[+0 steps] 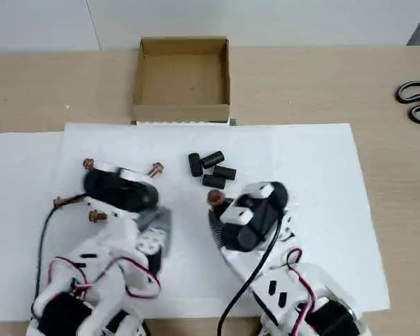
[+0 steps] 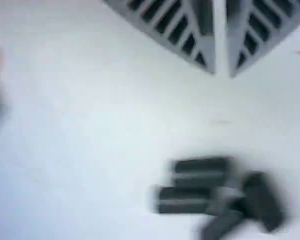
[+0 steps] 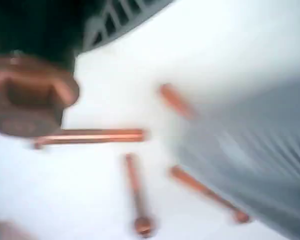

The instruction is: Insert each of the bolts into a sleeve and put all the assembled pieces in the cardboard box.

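Several black sleeves (image 1: 211, 170) lie bunched on the white paper, just ahead of both arms; the left wrist view has the sleeves (image 2: 210, 192) beyond my left gripper (image 2: 223, 72). That gripper (image 1: 157, 222) hangs over bare paper, its grey jaws nearly together with nothing between them. Copper bolts (image 1: 88, 164) (image 1: 156, 169) (image 1: 66, 201) (image 1: 96, 216) lie scattered around the left arm. My right gripper (image 1: 215, 208) is shut on a black sleeve with a bolt in it whose copper head (image 1: 215, 198) (image 3: 30, 105) sticks out, close to the sleeves. Loose bolts (image 3: 90, 136) lie on the paper behind it.
The open cardboard box (image 1: 141, 77) stands on the wooden table beyond the paper's far edge, with nothing in it. Scissors (image 1: 416, 101) lie at the far right. The white paper (image 1: 315, 161) has bare room on its right half.
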Robot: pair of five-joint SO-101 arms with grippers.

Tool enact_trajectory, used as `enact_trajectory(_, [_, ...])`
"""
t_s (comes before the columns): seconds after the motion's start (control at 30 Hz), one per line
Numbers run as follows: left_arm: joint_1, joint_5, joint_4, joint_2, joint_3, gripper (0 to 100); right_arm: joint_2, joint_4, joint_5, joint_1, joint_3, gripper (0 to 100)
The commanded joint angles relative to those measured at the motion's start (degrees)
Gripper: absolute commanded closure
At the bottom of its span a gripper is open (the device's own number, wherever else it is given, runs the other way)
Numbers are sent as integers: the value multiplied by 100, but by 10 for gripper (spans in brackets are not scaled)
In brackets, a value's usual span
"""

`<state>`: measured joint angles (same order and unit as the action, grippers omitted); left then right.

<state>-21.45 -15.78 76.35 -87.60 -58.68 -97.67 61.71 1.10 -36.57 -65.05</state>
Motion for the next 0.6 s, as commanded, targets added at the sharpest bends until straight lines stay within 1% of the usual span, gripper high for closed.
enact_trajectory(0.0, [1178, 413, -422, -9, -110, 995, -40, -189, 18, 470, 273, 995])
enact_trajectory(0.1, [1899, 563, -1055, 9, -699, 995, -75, -189, 9, 892, 132, 995])
enact_trajectory(0.2, [2207, 967, -1767, -9, -1569, 995, -75, -207, 9, 1349, -141, 995])
enact_trajectory(0.3, [2286, 1257, -2251, -9, -2088, 995, -75, -286, 0, 1701, -378, 995])
enact_trajectory(0.4, [2259, 1310, -2567, -9, -2325, 995, -84, -435, 0, 2026, -651, 995])
enact_trajectory(0.57, [2259, 1284, -2796, -9, -2721, 995, -48, -514, 0, 2114, -1081, 995])
